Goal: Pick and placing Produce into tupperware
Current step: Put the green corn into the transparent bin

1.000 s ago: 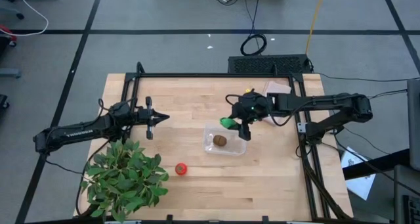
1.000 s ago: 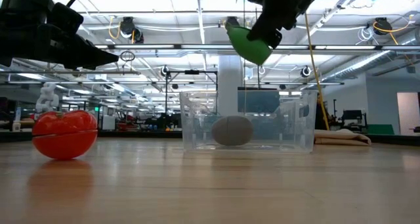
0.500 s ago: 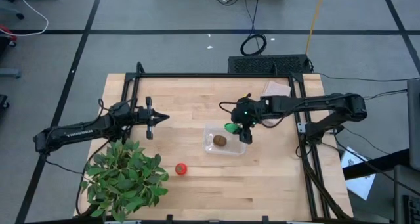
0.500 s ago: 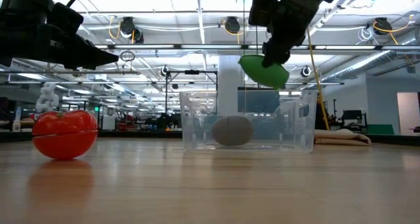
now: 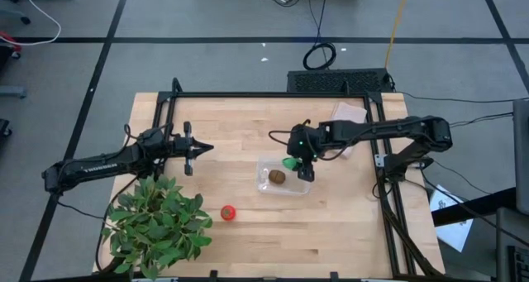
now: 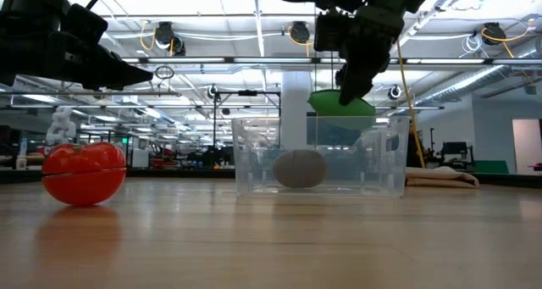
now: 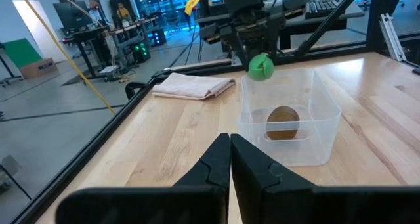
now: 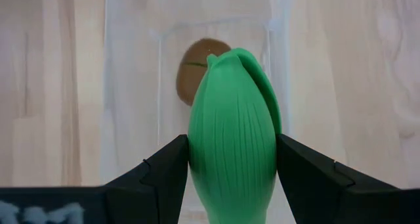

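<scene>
Gripping the green produce, the right gripper hovers at the tupperware rim, frame centre; kiwi inside, tomato lower left. Low view: green piece just above the rim. Left wrist view: left gripper clenched, empty.

Green piece showing bright green, fine lengthwise ribs. Kiwi showing fuzzy brown. Tomato showing glossy red. Tupperware showing clear. Plant showing leafy green. Table showing pale wood grain.
</scene>
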Available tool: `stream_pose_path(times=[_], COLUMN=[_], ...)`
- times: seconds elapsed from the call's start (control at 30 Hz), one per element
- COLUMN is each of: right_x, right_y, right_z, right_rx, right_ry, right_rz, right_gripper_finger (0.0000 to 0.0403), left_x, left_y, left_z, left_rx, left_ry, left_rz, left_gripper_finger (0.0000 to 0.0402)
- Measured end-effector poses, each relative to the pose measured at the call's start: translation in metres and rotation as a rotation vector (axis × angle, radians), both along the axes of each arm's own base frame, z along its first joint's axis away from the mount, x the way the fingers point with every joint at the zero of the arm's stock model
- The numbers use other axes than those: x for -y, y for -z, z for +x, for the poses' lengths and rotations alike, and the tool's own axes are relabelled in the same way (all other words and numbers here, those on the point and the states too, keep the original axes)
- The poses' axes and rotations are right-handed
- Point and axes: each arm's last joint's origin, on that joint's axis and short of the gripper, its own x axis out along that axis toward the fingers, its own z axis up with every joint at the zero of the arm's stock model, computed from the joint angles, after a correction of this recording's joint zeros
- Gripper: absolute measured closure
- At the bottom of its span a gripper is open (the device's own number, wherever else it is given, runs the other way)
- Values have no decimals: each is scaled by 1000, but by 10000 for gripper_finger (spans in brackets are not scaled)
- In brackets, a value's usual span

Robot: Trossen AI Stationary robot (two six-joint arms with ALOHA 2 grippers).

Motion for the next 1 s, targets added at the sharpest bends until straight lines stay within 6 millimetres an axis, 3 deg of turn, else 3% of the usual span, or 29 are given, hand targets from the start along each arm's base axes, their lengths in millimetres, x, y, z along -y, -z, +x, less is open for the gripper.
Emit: stream_pose_path(times=[0.6, 1.0], right_x=[0, 1], right_y=[1, 30], right_z=[0, 13], right_rx=[1, -82], right_ry=[-24, -52], right_rz=[3, 1], right_gripper_finger=[202, 202], left_x=[0, 0], left_y=[0, 0], left_z=[0, 0], left_rx=[0, -2], left_ry=[0, 0], left_rz=[4, -1], left_gripper_finger=[385, 385])
